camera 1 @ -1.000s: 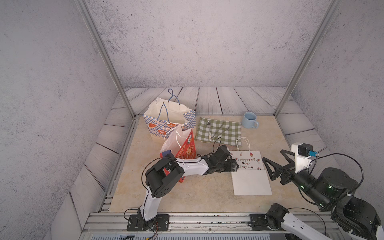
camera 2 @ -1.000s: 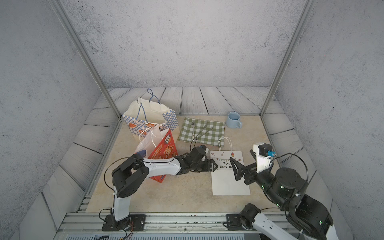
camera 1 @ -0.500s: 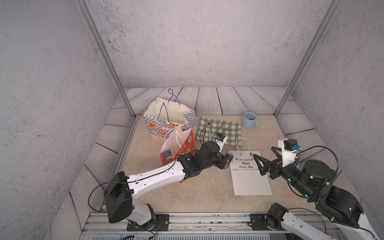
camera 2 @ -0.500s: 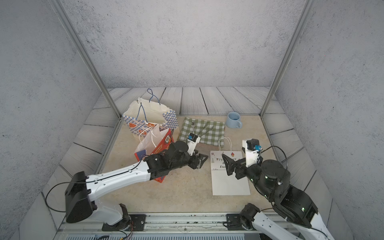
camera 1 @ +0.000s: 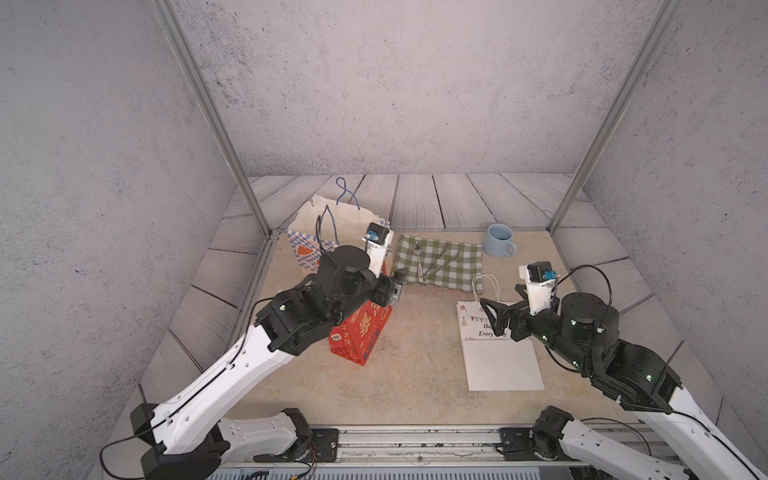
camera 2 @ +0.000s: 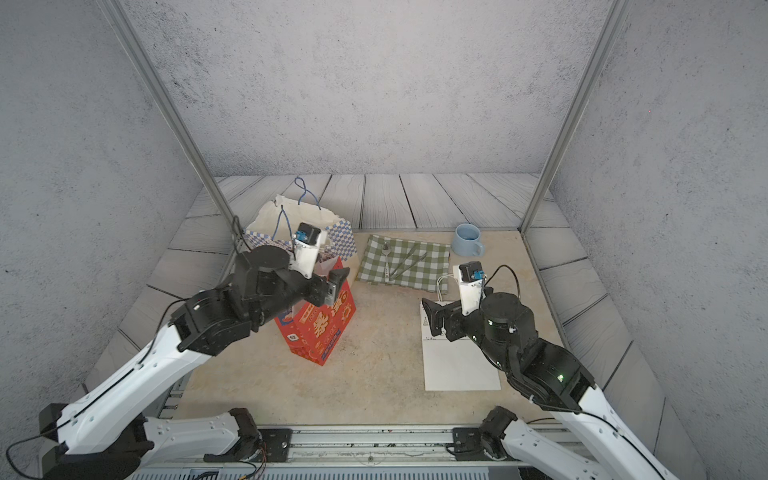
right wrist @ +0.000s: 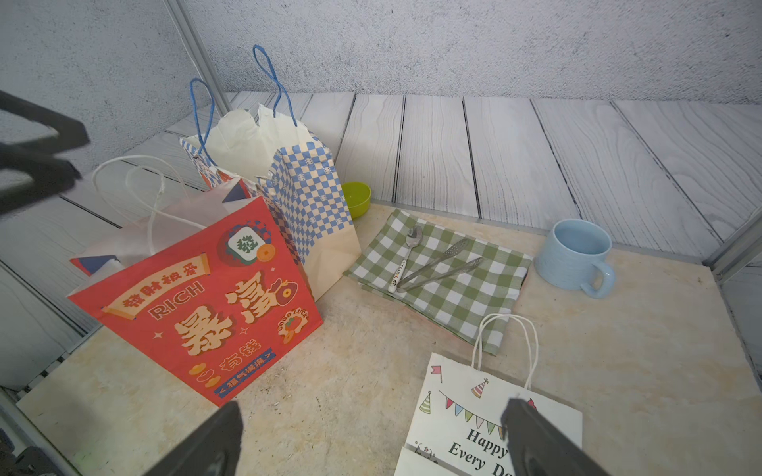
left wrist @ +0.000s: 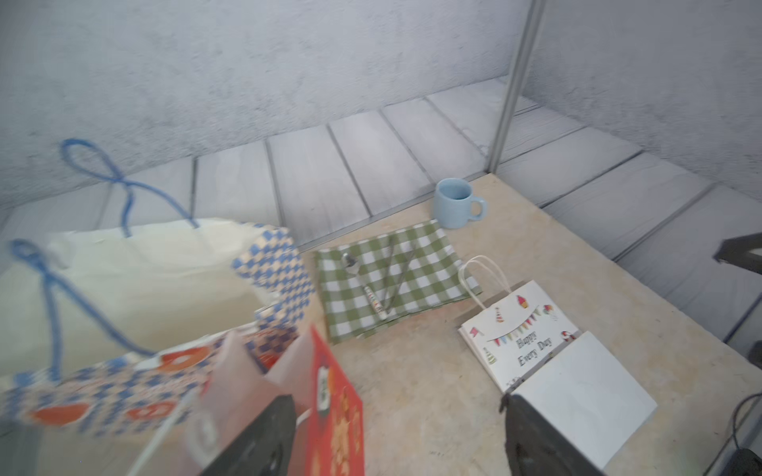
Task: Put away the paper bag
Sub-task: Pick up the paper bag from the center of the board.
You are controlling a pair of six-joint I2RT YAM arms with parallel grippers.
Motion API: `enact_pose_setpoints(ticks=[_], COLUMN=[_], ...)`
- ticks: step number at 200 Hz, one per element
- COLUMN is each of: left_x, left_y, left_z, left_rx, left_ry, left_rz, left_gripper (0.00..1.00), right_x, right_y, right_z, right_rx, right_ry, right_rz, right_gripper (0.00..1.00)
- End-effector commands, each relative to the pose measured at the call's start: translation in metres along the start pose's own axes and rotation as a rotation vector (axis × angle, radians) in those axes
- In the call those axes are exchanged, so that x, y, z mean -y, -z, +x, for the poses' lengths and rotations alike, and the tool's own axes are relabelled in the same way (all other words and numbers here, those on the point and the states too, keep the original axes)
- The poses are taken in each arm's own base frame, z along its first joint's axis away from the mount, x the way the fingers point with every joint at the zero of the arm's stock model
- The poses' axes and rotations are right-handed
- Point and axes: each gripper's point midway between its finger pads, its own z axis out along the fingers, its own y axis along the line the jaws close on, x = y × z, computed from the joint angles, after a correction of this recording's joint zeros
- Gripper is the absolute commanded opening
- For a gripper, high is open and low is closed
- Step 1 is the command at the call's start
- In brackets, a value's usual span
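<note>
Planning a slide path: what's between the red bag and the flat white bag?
Nothing but bare tabletop between the red bag and the flat white bag, in both top views and the right wrist view. Checked cloth sits farther back.

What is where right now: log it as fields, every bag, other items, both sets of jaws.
white bag: flat on table, handles toward cloth
red bag: upright, open
blue checked bag: upright behind red bag
cloth: green check, holds spoon and tongs
mug: blue, beside cloth
left jaws: open, by red bag's top
right jaws: open, over white bag

Spoon [right wrist: 406, 255] on cloth [right wrist: 453, 307] (bowl [right wrist: 357, 200] perhaps behind)
</note>
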Motion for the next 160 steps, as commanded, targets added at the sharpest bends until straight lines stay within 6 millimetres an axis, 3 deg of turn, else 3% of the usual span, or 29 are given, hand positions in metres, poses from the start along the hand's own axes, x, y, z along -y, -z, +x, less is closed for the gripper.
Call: enact_pose_setpoints(ticks=[1,36,56,79,96,124,160], left_x=[-0.059,-0.106,-0.121,-0.12,-0.114,-0.107,-0.102], left_y=[0.02,0.044,0.056,0.056,0.045,0.03,0.007], left_z=[0.035,0.053,0.058,0.068,0.08,0.082,0.092], left_rx=[-0.206,-0.309,-0.34,-0.395,-0.459,-0.484,-0.546], left_ry=[-0.035,-0.039,-0.043,-0.065,-0.091,-0.081,-0.049], left_rz=[-0.21,-0.357,-0.384,-0.315,-0.242,-0.187,-0.141], left_gripper=[0.81,0.83,0.87,0.89,0.88,0.87,0.76], right_x=[-0.007,-0.007,-0.007,-0.008,-0.009,-0.008,-0.001], right_y=[0.003,0.001,0.001,0.0,-0.002,0.0,0.007], right_z=[-0.015,-0.005,0.0,0.002,0.004,0.006,0.008], right_rx=[0.035,-0.017,-0.034,-0.045,-0.047,-0.053,-0.038], right_ry=[-0.006,-0.005,0.001,0.003,0.0,-0.005,-0.022], right_rz=[-0.031,-0.031,-0.036,-0.037,-0.045,-0.045,-0.017], right_gripper=[0.99,0.99,0.99,0.99,0.99,0.99,0.99])
